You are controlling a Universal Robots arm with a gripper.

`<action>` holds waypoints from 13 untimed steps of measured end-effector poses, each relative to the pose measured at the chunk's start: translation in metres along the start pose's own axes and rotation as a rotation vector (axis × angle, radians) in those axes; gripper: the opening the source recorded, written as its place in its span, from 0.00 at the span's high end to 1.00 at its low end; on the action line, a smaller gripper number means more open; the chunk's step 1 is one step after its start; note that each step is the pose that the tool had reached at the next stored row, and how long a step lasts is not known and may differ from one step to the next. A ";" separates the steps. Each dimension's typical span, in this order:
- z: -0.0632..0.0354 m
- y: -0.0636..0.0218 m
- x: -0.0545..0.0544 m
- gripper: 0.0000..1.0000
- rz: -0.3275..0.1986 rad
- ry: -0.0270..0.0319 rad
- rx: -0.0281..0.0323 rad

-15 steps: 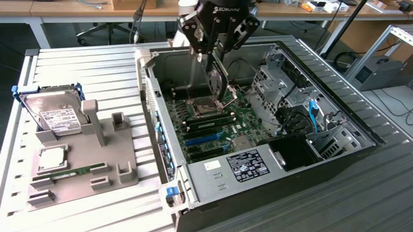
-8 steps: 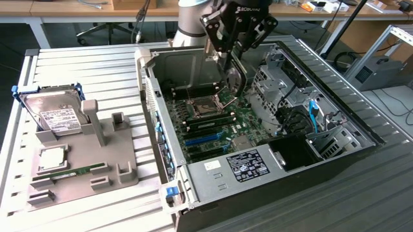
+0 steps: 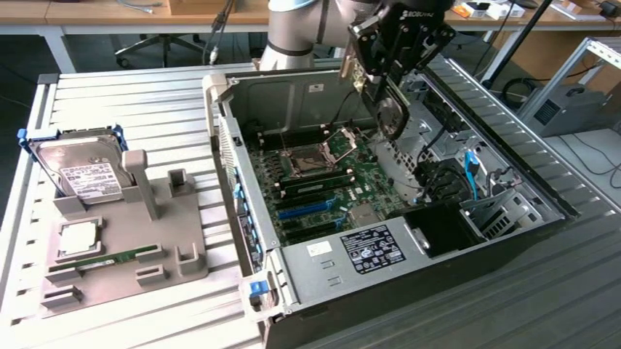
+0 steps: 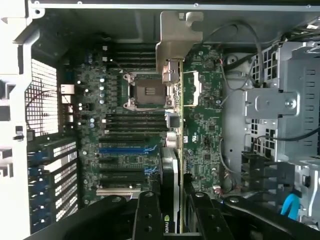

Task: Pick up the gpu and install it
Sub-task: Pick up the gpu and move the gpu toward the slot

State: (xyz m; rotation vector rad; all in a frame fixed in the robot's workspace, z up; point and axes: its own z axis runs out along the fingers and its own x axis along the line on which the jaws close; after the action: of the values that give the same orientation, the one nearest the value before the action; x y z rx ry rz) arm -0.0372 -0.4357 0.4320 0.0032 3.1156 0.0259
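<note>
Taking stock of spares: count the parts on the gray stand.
3 on the stand: a hard drive propped at the far end, a silvery square chip midway, a memory stick nearer the camera. None look hidden.

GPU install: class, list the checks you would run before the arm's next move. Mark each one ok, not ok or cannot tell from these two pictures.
1. The gpu is gripped in the claw: ok.
2. The gpu hangs above the open computer case, not seated: ok.
3. The motherboard is uncovered: ok.
4. The blue slot is empty: ok.
5. The gpu's edge is lined up with the blue slot: cannot tell.
6. The hard drive is outside the case, on the grey stand: ok.
</note>
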 end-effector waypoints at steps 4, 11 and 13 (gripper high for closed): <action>0.0005 0.0000 -0.019 0.73 0.000 0.0000 0.0000; 0.0016 0.0001 -0.060 0.73 0.000 0.0000 -0.0001; 0.0018 0.0001 -0.067 0.73 0.000 0.0000 -0.0001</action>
State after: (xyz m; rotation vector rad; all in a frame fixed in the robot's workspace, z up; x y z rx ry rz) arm 0.0294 -0.4357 0.4320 0.0031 3.1156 0.0261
